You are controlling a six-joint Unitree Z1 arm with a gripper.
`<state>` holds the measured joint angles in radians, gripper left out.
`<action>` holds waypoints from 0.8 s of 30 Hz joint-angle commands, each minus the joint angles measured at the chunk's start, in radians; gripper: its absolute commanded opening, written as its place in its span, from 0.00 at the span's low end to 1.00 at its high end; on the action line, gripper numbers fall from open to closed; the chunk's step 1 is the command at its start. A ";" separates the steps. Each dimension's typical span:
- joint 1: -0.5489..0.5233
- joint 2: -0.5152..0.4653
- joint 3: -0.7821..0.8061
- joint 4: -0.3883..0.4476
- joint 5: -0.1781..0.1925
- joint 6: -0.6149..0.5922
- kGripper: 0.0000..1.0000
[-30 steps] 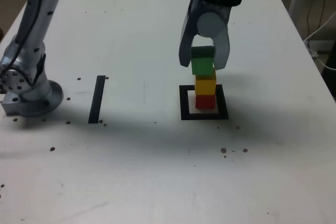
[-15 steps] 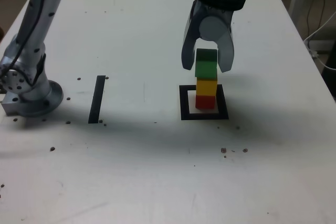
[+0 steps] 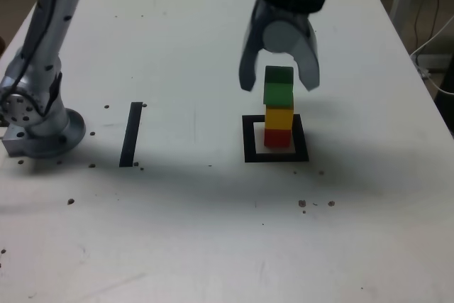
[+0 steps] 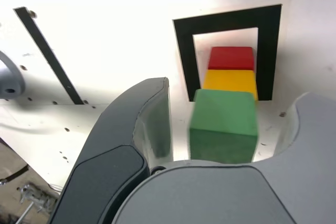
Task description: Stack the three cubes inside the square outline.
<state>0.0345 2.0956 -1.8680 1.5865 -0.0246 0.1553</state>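
Jaws of the gripper (image 3: 279,85) stand apart with a gap on each side of the green cube (image 4: 223,124), so nothing is grasped, and that cube tops the yellow cube (image 3: 279,118) and red cube (image 3: 277,138), the stack's base inside the square outline (image 3: 250,156). Because the fingers still flank the top block, a sideways drift or a tilt during withdrawal could clip it and topple the column. Rising straight along the cube's sides before any swing seems the safest exit, as closing early could drag it off.
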 commanded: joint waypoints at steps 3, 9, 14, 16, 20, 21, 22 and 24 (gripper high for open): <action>0.017 -0.073 0.047 0.021 0.028 -0.007 1.00; 0.039 -0.171 0.138 0.015 0.052 -0.013 1.00; 0.059 -0.244 0.254 -0.007 0.055 -0.014 1.00; 0.070 -0.275 0.319 -0.028 0.054 -0.014 1.00; 0.088 -0.341 0.453 -0.083 0.051 -0.014 1.00; 0.092 -0.361 0.491 -0.100 0.050 -0.014 1.00; 0.093 -0.374 0.516 -0.112 0.049 -0.014 1.00; 0.094 -0.398 0.561 -0.132 0.047 -0.014 1.00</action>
<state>0.1282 1.7099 -1.3232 1.4614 0.0245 0.1427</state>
